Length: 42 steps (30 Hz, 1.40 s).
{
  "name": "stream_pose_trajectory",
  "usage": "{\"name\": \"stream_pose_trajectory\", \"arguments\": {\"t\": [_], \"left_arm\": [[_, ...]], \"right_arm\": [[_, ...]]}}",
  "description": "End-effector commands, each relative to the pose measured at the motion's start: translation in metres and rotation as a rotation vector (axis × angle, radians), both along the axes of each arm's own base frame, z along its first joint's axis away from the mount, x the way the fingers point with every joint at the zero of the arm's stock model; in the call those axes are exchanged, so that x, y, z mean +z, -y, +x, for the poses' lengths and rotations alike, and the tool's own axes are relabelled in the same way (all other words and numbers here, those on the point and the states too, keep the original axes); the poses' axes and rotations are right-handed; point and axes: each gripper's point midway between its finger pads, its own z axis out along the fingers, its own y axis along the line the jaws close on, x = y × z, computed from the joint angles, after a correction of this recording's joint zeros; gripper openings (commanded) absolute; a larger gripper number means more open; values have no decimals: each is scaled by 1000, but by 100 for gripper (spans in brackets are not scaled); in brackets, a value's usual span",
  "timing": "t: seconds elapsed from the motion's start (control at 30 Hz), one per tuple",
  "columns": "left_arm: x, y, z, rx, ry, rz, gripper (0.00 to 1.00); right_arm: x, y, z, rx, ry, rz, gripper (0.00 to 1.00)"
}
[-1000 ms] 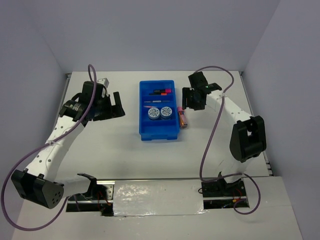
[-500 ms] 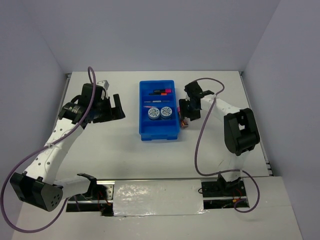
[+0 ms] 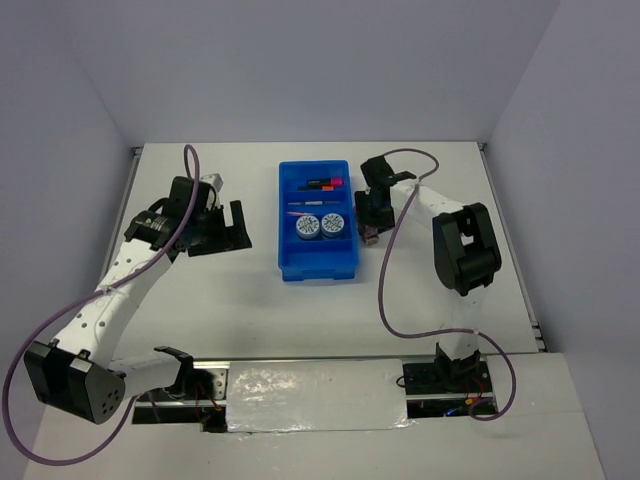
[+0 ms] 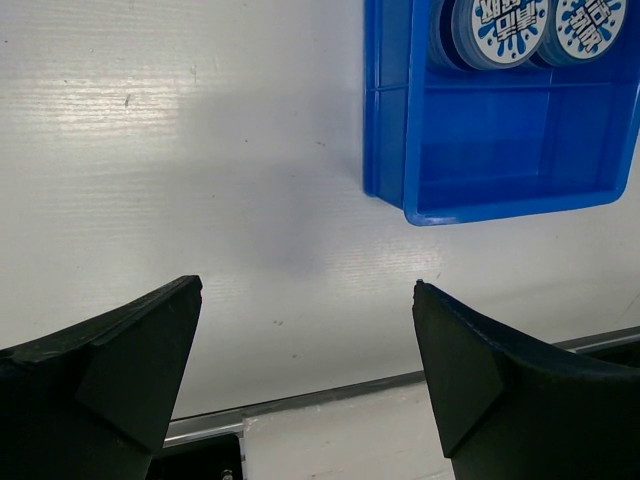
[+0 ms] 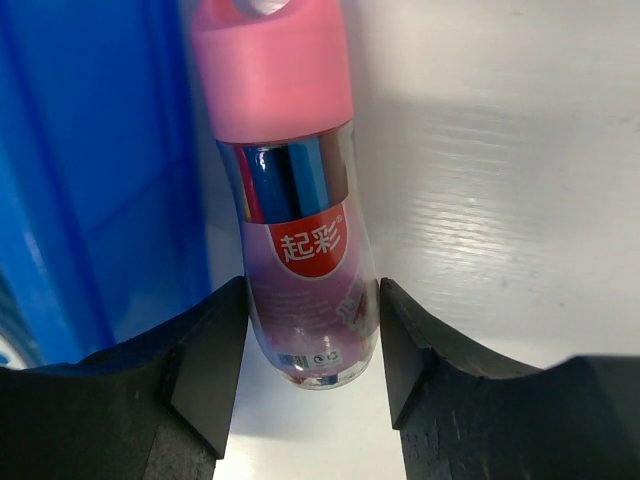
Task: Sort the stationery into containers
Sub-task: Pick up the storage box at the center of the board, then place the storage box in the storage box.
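Note:
The pink-copper tube lies on the table just right of the blue tray, pink cap pointing away in the right wrist view. My right gripper stands over its clear end, one finger against each side; from above, this gripper hides most of the tube. The tray holds markers, thin pens and two round tubs; its near compartment is bare. My left gripper hovers left of the tray, open and empty.
The tray's right wall runs close beside the tube and my right fingers. In the left wrist view the tray's near corner and the table's front edge rail show.
My right arm has come down over the tube, its jaws narrowing onto it. My left gripper shifted slightly and stayed open.

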Motion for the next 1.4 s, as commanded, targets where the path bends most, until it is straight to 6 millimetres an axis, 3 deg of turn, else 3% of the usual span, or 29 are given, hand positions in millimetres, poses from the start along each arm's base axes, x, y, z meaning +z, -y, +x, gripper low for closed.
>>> {"name": "stream_pose_trajectory", "arguments": {"t": [0.0,0.17,0.33,0.37,0.47,0.57,0.7,0.83,0.9,1.03,1.33,1.37], "left_arm": [[10,1,2,-38,57,-3,99],[8,-2,3,-38,60,12,99],[10,-1,4,-36,74,3,99],[11,-1,4,-39,78,3,99],[11,-2,5,-40,84,10,99],[10,-3,5,-40,83,14,99],[12,-1,4,-42,96,2,99],[14,-2,5,-41,106,4,99],[14,-2,4,-43,107,1,99],[17,-5,1,-46,123,5,99],[15,-8,-6,-53,122,10,99],[15,-9,-6,-54,125,12,99]], "right_arm": [[-6,37,-12,-71,-32,-152,0],[57,43,8,-112,123,-106,0],[98,45,12,-107,202,-97,0],[114,42,12,-92,240,-77,0],[146,19,8,13,325,13,0],[162,14,3,58,344,24,0],[188,-48,-25,366,429,145,0],[167,-97,-66,729,395,135,0],[152,-114,-79,820,360,152,0],[133,-124,-85,968,403,36,0],[125,-142,-74,1138,466,1,0],[117,-140,-71,1133,444,-19,0]]}}
